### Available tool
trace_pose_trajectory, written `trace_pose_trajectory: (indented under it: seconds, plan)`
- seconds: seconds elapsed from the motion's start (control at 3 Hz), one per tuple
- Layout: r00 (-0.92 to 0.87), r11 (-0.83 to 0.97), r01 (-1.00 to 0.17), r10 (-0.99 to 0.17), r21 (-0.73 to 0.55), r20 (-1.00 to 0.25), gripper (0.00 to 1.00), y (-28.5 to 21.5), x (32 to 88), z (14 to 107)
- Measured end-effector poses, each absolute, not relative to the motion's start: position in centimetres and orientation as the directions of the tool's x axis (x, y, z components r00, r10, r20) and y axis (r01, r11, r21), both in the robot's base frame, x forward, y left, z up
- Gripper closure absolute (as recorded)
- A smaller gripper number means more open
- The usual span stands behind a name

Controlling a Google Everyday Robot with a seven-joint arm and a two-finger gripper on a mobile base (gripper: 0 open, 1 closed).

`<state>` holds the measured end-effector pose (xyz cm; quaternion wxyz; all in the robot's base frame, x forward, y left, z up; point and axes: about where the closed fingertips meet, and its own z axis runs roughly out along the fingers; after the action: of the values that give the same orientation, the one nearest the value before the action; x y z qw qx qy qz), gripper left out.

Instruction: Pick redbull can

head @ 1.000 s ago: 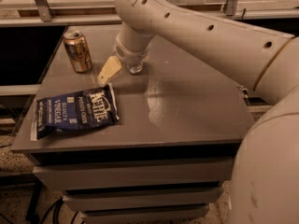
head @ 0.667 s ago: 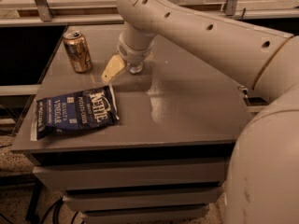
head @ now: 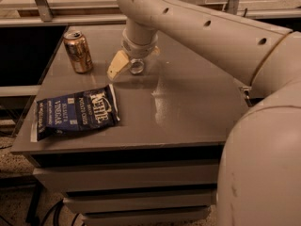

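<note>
Only a shiny silver end of the redbull can (head: 137, 68) shows under the hand (head: 127, 66), low over the desk (head: 188, 109); whether it grips, I cannot tell.

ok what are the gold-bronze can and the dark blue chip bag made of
Gold-bronze can: likely metal, glossy, bright highlights. Dark blue chip bag: probably plastic film, creased, faint sheen. The gripper is low over the table, near that can.

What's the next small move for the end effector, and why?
Probably ease straight down a touch, then grasp: the end effector sits right at the redbull can, of which only a shiny round end shows under the wrist. The gold can stands apart, clear of it.
</note>
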<state>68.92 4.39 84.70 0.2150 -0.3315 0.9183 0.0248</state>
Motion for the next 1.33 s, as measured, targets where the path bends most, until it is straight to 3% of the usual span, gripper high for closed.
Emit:
trace_pose_trajectory:
  seconds: [0.33, 1.33]
  plan:
    - [-0.697, 0.791, -0.602, -0.587, -0.109, -0.411, 0.18, 4.25, 69.49, 84.97]
    - [-0.697, 0.794, -0.598, -0.583, -0.111, -0.417, 0.87, 4.4, 69.97, 85.22]
